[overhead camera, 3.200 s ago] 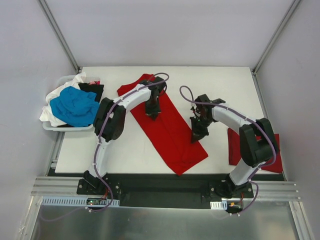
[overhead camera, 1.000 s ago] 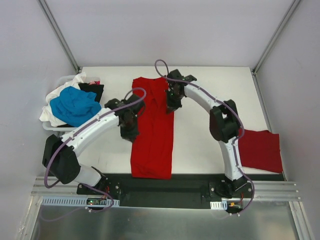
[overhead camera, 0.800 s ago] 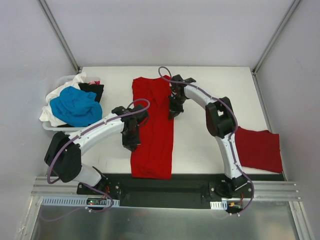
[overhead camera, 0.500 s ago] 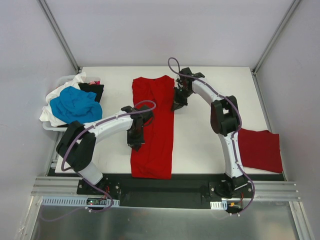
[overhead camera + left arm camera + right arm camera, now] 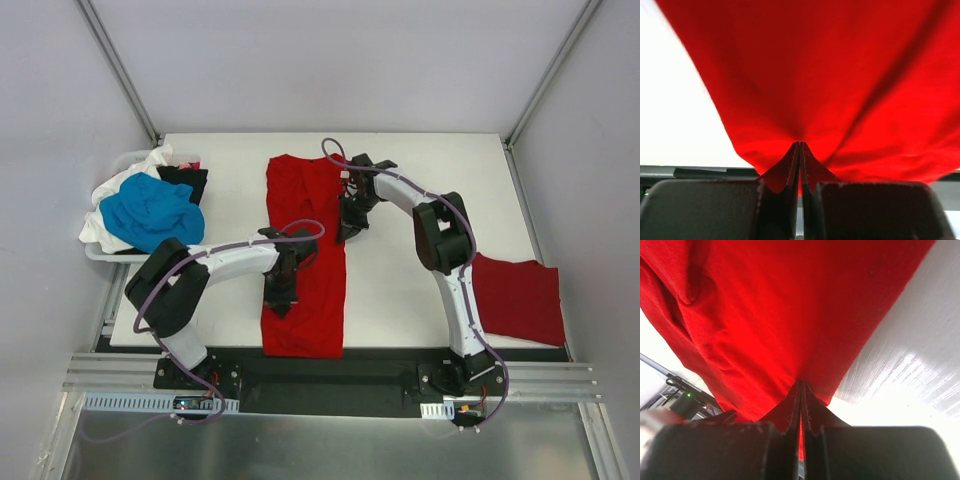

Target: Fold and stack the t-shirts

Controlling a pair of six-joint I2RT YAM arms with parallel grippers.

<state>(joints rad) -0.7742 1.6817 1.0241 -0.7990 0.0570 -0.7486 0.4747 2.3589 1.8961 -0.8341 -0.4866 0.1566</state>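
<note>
A long folded red t-shirt (image 5: pixel 305 255) lies down the middle of the table, from the far edge to the near edge. My left gripper (image 5: pixel 281 303) is shut on its left edge near the front; the red cloth (image 5: pixel 805 85) fills the left wrist view, under the closed, empty jaws. My right gripper (image 5: pixel 346 232) is shut on the shirt's right edge further back; the red cloth (image 5: pixel 775 325) is under the closed, empty jaws there too, beside bare white table (image 5: pixel 910 355). A folded red t-shirt (image 5: pixel 518 298) lies flat at the right front.
A white bin (image 5: pixel 105 252) at the left holds a heap of blue (image 5: pixel 150 212), white (image 5: pixel 150 162) and black (image 5: pixel 183 178) t-shirts. Grey walls close in the table on three sides. A black rail (image 5: pixel 320 372) runs along the near edge.
The red shirt was swung from a diagonal to lie straight front-to-back. My left gripper slid toward the near end along the left edge. My right gripper moved to the right edge further back.
</note>
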